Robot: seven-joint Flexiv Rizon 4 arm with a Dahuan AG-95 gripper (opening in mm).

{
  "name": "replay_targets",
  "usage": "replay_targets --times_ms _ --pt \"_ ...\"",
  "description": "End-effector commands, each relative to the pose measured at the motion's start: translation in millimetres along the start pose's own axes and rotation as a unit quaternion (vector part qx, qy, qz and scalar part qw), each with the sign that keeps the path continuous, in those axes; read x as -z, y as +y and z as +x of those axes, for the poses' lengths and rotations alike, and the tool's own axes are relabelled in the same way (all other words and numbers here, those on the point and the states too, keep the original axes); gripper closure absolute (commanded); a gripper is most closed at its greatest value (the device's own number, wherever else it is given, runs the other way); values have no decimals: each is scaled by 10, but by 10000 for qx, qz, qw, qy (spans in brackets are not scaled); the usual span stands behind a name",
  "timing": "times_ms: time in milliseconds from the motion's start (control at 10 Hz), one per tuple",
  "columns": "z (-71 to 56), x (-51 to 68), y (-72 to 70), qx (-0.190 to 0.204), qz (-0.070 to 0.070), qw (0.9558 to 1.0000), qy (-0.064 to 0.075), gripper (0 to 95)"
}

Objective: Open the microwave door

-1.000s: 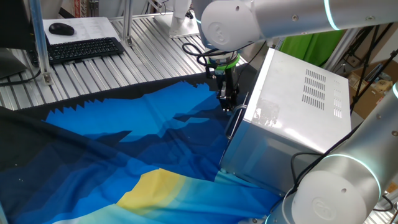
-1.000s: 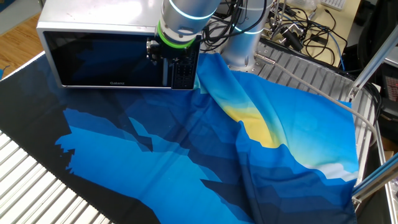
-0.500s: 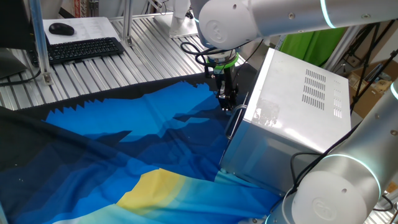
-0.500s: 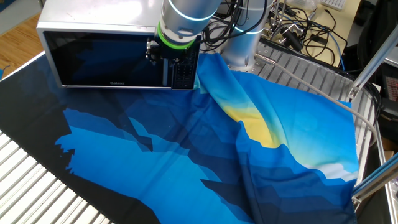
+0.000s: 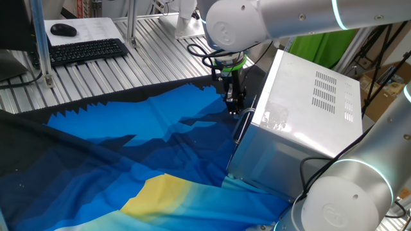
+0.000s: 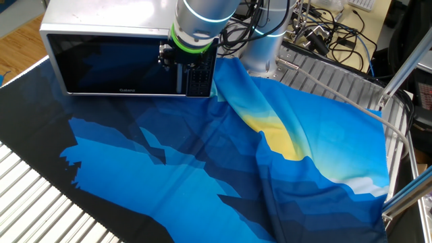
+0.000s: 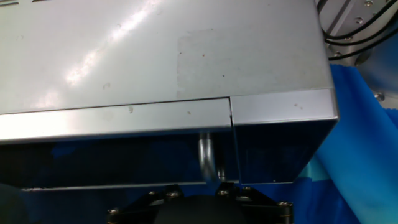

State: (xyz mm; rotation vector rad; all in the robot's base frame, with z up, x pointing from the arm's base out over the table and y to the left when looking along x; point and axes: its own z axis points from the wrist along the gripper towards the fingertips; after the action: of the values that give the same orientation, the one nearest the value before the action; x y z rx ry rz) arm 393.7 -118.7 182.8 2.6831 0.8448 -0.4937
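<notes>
The microwave (image 6: 111, 50) is set at the far side of the table, on a blue and yellow cloth (image 6: 223, 162), with the microwave door (image 6: 111, 66) seen flush in its frame — not yet swung out. The gripper (image 5: 235, 106) is held right at the slim vertical handle (image 5: 241, 127), near its upper end; its jaws are brought almost fully together, and whether the bar is actually pinched between them cannot be told from these views (in the hand view the handle (image 7: 208, 158) is seen just ahead of the gripper body, while the fingertips themselves are hidden). The door is judged to be a stiff, rigid panel with a glass window, hinged on the side away from the handle and probably held by a latch that gives only under a firm pull. The smooth metal bar is likely slippery, so it is best taken hold of squarely and drawn outward along the door's arc — a straight tug could drag the whole oven across the cloth.
</notes>
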Motion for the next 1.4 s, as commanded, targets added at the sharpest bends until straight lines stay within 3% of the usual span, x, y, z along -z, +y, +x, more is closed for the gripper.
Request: replay_targets --times_ms 100,200,300,500,700,1000,1100,1400 --pt "-3 3 -9 3 6 10000 3 570" --pt "-3 3 -9 3 6 10000 3 570" --pt "343 98 17 788 690 9822 1562 570" --pt "429 93 43 824 671 9820 1559 950" --pt "493 88 50 811 671 9813 1610 950" --pt "715 138 125 732 582 9808 1714 950" --pt "755 164 152 640 549 9800 1804 950" --pt "795 181 170 635 546 9805 1780 950"
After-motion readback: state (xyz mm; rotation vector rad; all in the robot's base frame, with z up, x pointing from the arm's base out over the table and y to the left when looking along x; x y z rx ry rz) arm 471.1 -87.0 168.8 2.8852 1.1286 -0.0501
